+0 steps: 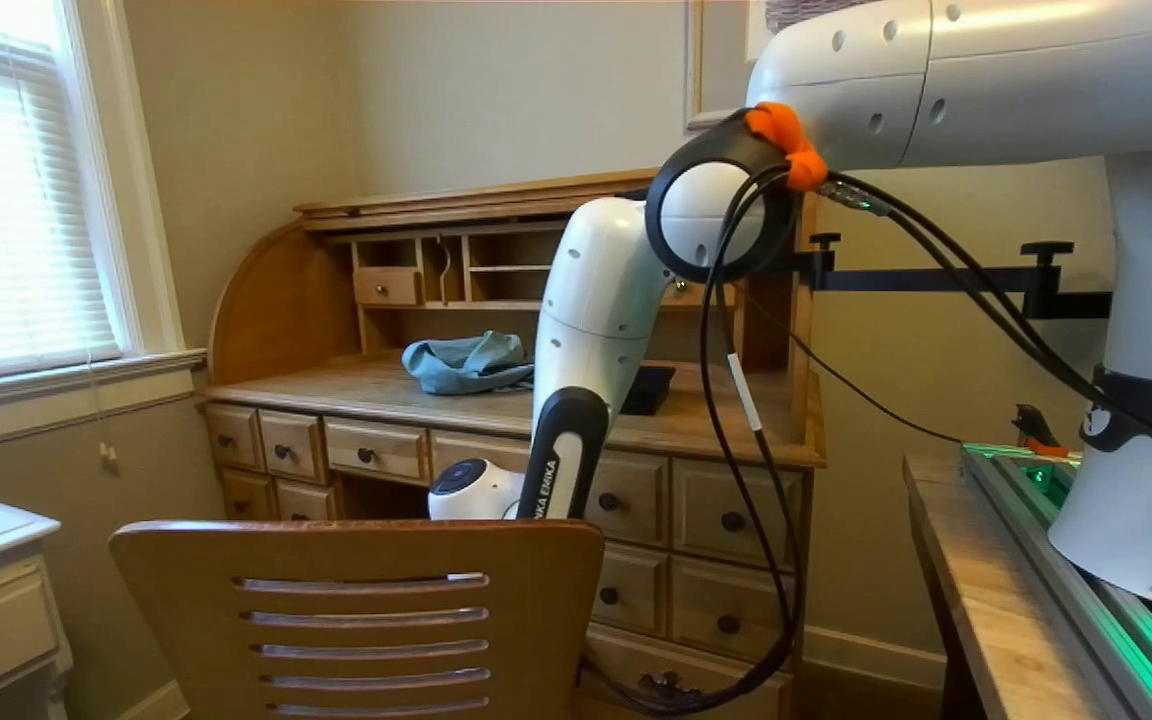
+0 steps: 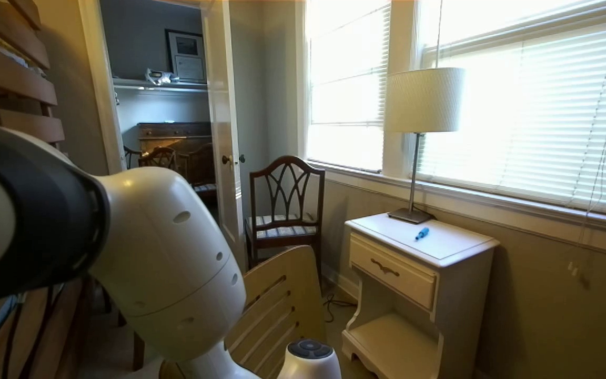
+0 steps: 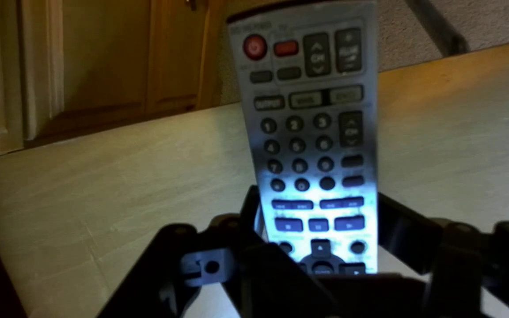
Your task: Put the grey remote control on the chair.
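Observation:
The grey remote control (image 3: 309, 150) stands between the fingers of my gripper (image 3: 317, 193) in the wrist view, buttons facing the camera. Both fingers press on its side edges; its lower end is hidden behind the gripper. Below it is the pale wooden seat of the chair (image 3: 148, 194); I cannot tell whether the remote touches it. In both exterior views the chair's slatted back (image 1: 356, 548) (image 2: 305, 305) shows, also partly behind the arm. My gripper is hidden behind the chair back in an exterior view and below the picture edge in the other exterior picture.
A wooden roll-top desk (image 1: 376, 408) with drawers stands beyond the chair, with a blue cloth (image 1: 466, 362) on it. Black cables (image 1: 786, 560) hang from the arm. A white nightstand (image 2: 466, 243) carries a lamp (image 2: 424, 100). A dark chair (image 2: 287, 239) stands near the door.

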Robot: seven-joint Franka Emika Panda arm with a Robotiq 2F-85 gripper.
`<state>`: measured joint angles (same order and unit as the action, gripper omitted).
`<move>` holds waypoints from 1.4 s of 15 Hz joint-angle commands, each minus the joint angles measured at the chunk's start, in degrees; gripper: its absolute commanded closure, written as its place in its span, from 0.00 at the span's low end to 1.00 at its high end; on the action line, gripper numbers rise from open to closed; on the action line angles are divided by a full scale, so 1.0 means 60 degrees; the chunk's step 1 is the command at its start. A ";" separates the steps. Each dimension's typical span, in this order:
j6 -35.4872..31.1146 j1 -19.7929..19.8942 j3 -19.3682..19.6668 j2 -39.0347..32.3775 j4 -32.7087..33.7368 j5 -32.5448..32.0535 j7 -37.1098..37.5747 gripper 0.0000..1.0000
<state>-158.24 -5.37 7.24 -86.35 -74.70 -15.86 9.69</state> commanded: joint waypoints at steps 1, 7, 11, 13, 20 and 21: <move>0.0393 -0.0104 -0.0135 0.0008 0.0041 0.0501 -0.0272 0.65; 0.0619 -0.0411 0.0206 0.0034 0.0080 0.0520 0.0108 0.65; 0.0701 -0.0423 0.0200 0.0039 0.0159 0.0556 0.0097 0.65; 0.0732 -0.0419 0.0184 0.0040 0.0200 0.0563 0.0084 0.65; 0.0463 -0.0379 0.0458 0.0045 0.0092 0.0519 0.0240 0.65; 0.0359 -0.0405 0.0608 0.0044 0.0050 0.0571 0.0513 0.65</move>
<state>-155.06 -6.60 8.47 -86.09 -73.91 -14.63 10.18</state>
